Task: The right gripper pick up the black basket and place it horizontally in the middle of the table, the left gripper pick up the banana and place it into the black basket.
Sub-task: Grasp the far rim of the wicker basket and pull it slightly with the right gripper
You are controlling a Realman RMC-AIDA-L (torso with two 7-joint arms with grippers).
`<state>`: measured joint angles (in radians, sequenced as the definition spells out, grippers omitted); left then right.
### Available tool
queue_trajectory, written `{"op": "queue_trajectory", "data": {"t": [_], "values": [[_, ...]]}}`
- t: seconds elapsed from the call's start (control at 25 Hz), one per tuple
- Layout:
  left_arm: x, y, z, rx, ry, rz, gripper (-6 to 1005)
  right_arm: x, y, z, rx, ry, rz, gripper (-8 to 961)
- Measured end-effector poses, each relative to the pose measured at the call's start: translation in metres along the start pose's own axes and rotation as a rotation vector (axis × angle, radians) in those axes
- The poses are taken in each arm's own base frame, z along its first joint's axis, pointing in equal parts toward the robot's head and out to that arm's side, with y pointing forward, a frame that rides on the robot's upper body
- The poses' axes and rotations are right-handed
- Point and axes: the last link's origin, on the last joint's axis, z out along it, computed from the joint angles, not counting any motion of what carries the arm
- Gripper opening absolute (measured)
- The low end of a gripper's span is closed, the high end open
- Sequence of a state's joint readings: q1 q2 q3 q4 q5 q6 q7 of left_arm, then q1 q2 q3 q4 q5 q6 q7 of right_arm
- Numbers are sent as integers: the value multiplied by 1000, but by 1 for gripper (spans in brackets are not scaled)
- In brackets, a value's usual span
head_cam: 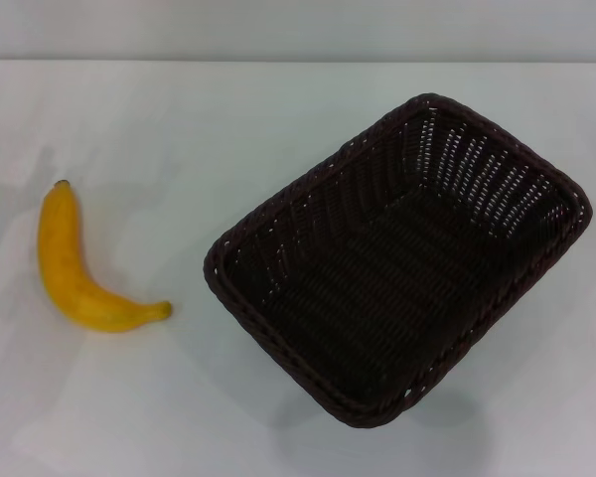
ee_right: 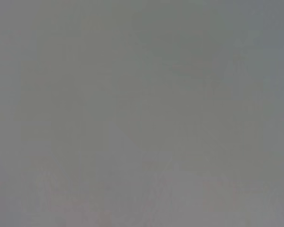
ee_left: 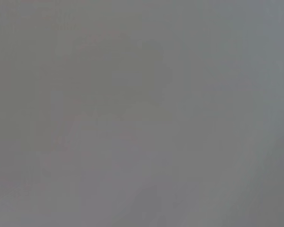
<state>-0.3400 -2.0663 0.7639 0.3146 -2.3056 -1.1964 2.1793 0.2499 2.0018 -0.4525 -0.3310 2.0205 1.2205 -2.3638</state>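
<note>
1. Neither gripper appears in the head view, and both wrist views show only a flat grey blur, so I cannot tell how the fingers stand; with no fingers visible, places are given on the table [head_cam: 278, 119] instead.
2. The banana [head_cam: 70, 268] lies on the left side of the table, dark stem tip away from the robot, curve bowing toward the left edge.
3. The basket [head_cam: 397, 258] sits right of centre, well apart from the banana, turned diagonally, one corner toward the robot.
4. The basket holds nothing; its woven floor shows fully.
</note>
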Motion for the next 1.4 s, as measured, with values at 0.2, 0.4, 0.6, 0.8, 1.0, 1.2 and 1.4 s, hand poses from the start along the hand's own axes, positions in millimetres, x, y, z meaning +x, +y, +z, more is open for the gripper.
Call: {"op": "queue_trajectory", "data": {"t": [0.2,0.4,0.6,0.8,1.0,1.2,1.4], "values": [[1,1,1,-4,3,1,865,1,0,0,1,3,4,832],[0,2,2,-5,4,0,865,1,1,0,0,3,4,823],[-1,2,0,-2,1,-1,865,-2,1,1,-14,-4,-2,814],[-2,1,-3,-2,-3,0,865,-17,-3,11,-78,4,26,805],[-2,1,-4,-4,-2,0,864,-54,-4,37,-238,92,55,796],[-2,0,-5,-5,-3,-3,864,-98,19,73,-457,281,28,787],[-3,-1,-14,-7,-6,-2,864,-143,58,102,-589,466,4,778]]}}
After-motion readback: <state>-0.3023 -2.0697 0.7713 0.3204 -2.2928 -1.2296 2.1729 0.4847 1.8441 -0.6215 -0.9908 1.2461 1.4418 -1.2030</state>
